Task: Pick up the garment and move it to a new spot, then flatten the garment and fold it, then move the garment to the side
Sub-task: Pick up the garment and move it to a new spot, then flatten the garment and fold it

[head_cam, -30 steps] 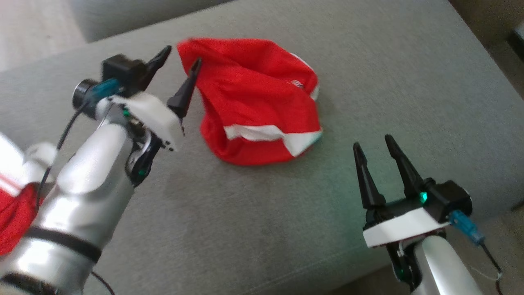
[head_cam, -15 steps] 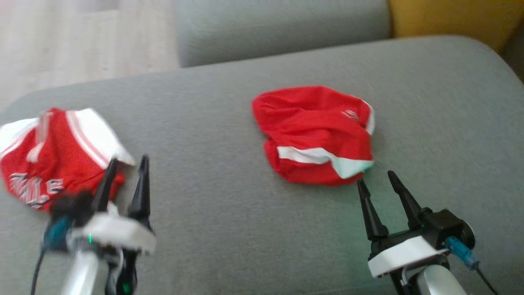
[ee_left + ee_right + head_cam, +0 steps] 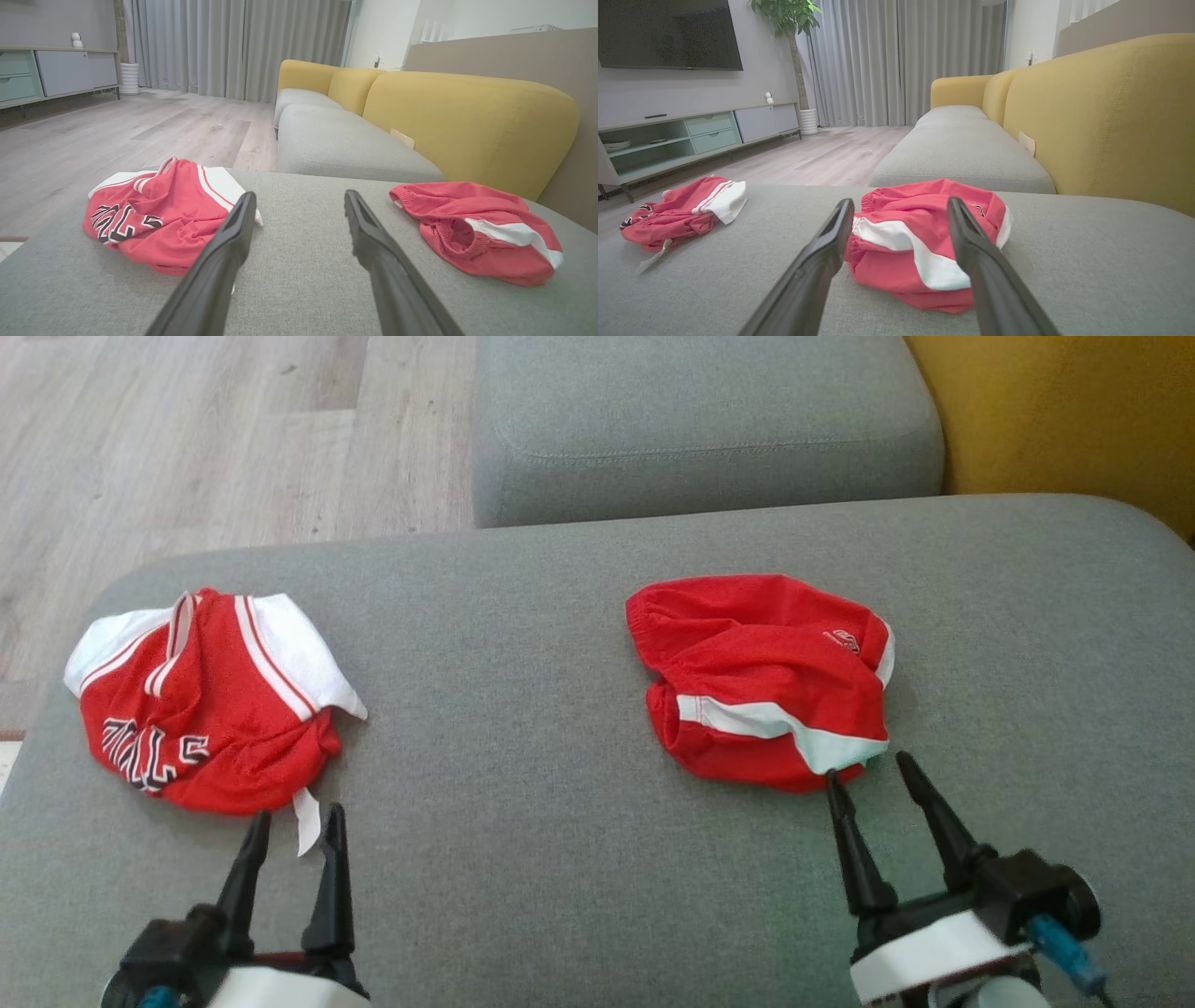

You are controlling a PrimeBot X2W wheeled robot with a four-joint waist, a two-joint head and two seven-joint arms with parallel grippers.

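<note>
Grey sofa cushion point(image 3: 523, 728) spread across the head view, with pale wooden floor point(image 3: 187, 429) beyond its far left corner, a second grey seat cushion point(image 3: 700, 420) behind it and a yellow backrest point(image 3: 1074, 411) at the far right. Two red garments lay well apart on the near cushion. The red garment with black lettering point(image 3: 201, 709) sat crumpled near the cushion's left end, white panels along its top and a thin white strip point(image 3: 306, 821) trailing from its near edge. The red garment with a white band point(image 3: 761, 681) lay bunched right of centre. The left gripper point(image 3: 297, 817) hovered just in front of the lettered garment, fingers spread and holding nothing, the white strip lying between its tips in the head view. The right gripper point(image 3: 868, 770) was likewise spread wide and empty, its tips just at the near edge of the banded garment; whether they touched the cloth could not be told. Grey curtains point(image 3: 233, 46) hung at the far end of the room.
</note>
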